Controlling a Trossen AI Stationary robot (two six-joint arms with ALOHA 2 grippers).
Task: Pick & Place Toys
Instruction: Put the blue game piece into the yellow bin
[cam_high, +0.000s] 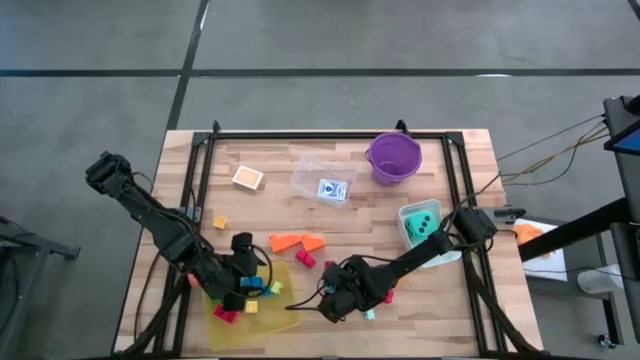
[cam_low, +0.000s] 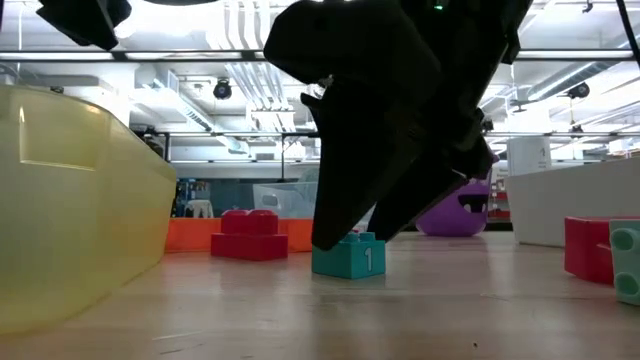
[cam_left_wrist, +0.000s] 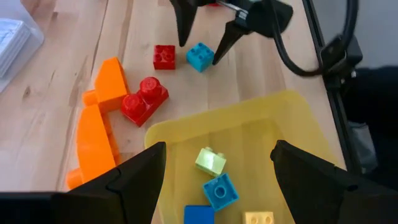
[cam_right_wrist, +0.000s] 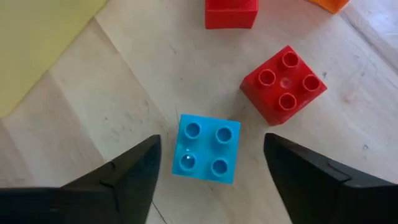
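Observation:
A light blue brick (cam_right_wrist: 205, 149) stands studs up on the bare wood, to the right of the yellow tray. My right gripper (cam_right_wrist: 211, 138) hangs open right over it, pointing steeply down, one finger on each side of the brick and a gap at both. Two red bricks (cam_right_wrist: 283, 84) (cam_right_wrist: 231, 12) lie just beyond. My left gripper (cam_left_wrist: 217, 168) waits open above the tray, which holds a green brick (cam_left_wrist: 210, 162), blue bricks (cam_left_wrist: 220, 191) and a yellow one (cam_left_wrist: 260, 218).
Orange wedge pieces (cam_left_wrist: 99, 118) and a red brick (cam_left_wrist: 144, 99) lie left of the blue brick. At the table's back stand a purple bucket (cam_high: 394, 158), a clear tub (cam_high: 325, 180) and a pale block (cam_high: 247, 178). A white box holds a teal die (cam_high: 424, 225) at the right.

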